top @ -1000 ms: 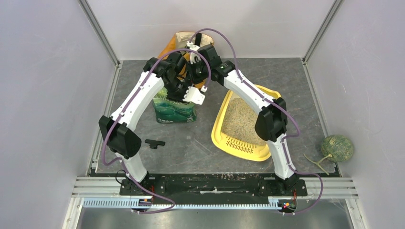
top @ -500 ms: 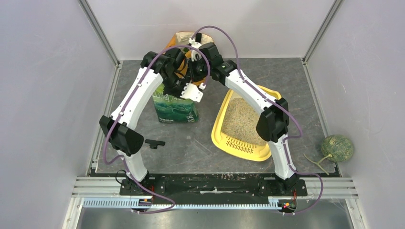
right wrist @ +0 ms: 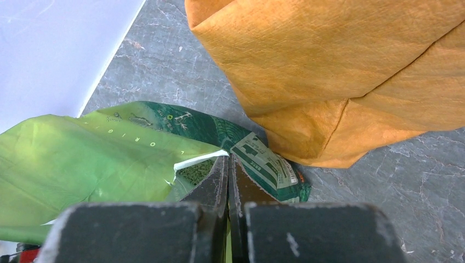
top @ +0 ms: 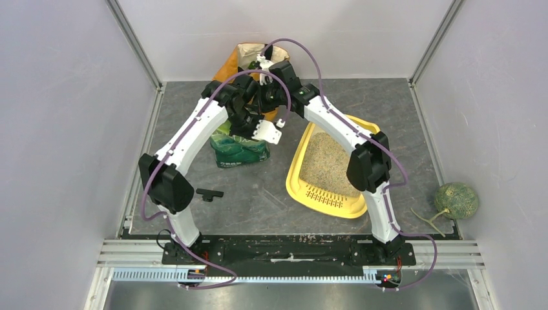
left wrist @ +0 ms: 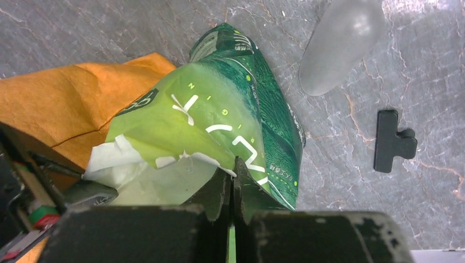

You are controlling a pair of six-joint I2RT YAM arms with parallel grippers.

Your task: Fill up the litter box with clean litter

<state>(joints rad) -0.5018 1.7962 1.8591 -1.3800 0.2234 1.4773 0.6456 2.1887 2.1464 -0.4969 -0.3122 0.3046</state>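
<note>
Two grips share the green bag (left wrist: 219, 109): our left gripper (left wrist: 233, 167) and right gripper (right wrist: 227, 164) each pinch its torn top edge, likely to lift and tip it. Near its right lies the litter box (top: 294, 181), clean litter (top: 326, 161) covering its floor.

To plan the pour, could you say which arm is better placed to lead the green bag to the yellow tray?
Probably the right: the right pincer is shut on the litter bag and its arm reaches over the litter box. The left pincer grips it too, farther off.
</note>
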